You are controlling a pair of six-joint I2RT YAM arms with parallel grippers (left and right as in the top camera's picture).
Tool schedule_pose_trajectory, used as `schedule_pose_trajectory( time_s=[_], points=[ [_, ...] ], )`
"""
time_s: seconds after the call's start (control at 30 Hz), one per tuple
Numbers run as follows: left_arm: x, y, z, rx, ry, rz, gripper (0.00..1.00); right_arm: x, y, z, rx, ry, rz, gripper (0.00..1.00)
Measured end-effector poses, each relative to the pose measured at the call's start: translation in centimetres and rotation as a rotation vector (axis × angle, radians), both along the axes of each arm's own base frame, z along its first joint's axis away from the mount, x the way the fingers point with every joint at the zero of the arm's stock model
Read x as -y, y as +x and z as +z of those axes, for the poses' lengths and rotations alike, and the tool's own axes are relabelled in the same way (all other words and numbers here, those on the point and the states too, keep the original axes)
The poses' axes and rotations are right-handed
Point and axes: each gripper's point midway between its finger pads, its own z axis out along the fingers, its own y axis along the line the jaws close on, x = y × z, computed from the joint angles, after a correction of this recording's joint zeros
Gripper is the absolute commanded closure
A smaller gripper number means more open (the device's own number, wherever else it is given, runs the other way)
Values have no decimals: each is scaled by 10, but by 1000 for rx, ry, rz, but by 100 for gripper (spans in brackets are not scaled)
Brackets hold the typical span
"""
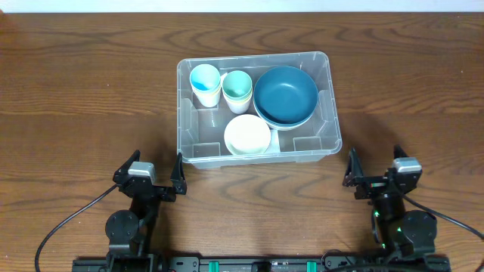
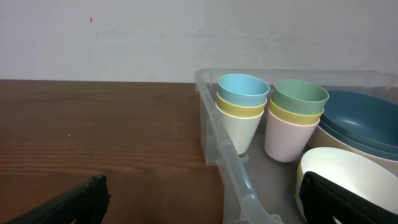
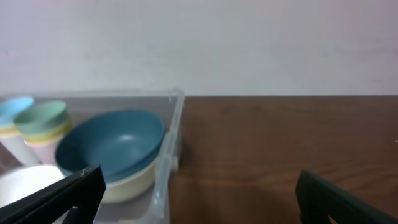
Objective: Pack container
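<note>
Left gripper [image 1: 157, 162]: just short of the container's [image 1: 182, 106] near-left corner, not touching it; jaws wide apart, nothing between them.
Right gripper [image 1: 374, 156]: near side, just outside the container's near-right corner; jaws likewise spread, empty.
Container: clear plastic bin on the wooden table [image 1: 91, 91], just beyond the two grippers and between them, one long side facing them.
Cream bowl [image 1: 247, 134]: inside the container, against its near wall.
Dark blue bowl [image 1: 285, 94]: inside, far-right part.
Green-topped cup stack [image 1: 237, 89]: inside, towards the far wall, just left of the dark blue bowl.
Blue-topped cup stack [image 1: 205, 81]: inside, far-left corner.
Handling (judged): thin, smooth walls that probably flex. Light in itself, weightier loaded, and slippery to pinch. Best hold is likely the rim at the two short ends, one gripper each, kept level so the contents do not slide.
Overhead only: whole layout, both arms.
Both wrist views: cups nest three deep, blue over yellow over white, green over yellow over pale pink.
Both wrist views: the dark blue bowl rests in a pale bowl beneath it.
</note>
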Motion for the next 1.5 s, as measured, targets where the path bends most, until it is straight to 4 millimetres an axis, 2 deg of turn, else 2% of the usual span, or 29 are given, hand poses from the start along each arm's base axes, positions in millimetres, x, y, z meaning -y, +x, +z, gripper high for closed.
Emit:
schedule_pose_trajectory(
  time_s=[0.27,0.53,1.5],
  points=[
    [0,0,0,0,0,0,2,-2,2,-40,-65,-40,13,1],
    [0,0,0,0,0,0,2,-2,1,-34,-34,-41,12,1],
    [0,0,0,0,0,0,2,-2,1,-34,-33,-48,13,1]
  ],
)
